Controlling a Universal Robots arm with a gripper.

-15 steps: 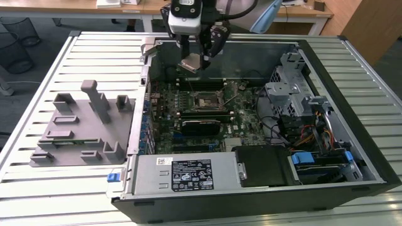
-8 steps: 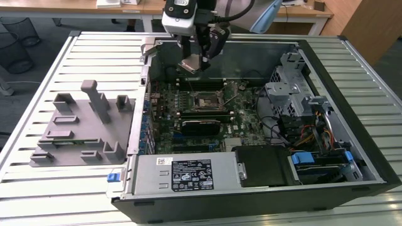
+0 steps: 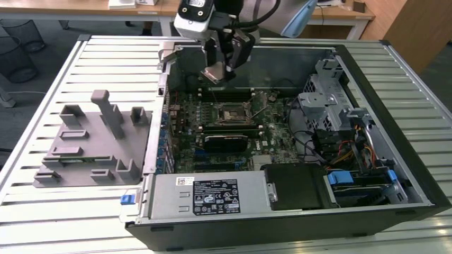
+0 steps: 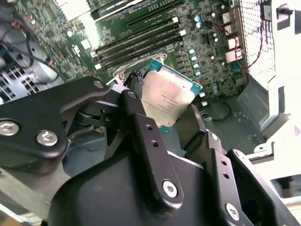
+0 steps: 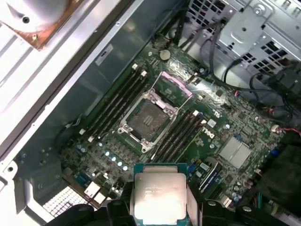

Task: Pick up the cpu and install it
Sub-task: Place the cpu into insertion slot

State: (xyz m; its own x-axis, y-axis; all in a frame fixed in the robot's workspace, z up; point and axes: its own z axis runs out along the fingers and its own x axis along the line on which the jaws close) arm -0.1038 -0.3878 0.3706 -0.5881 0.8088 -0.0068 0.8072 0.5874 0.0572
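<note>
Pickup done: your gripper clamps cpu by two edges, upper middle of exterior view, over open case. Install still left: cpu hangs in air, well apart from socket. Case holds board, cables, drives. Socket at board centre, lid up; I judge it empty.
</note>
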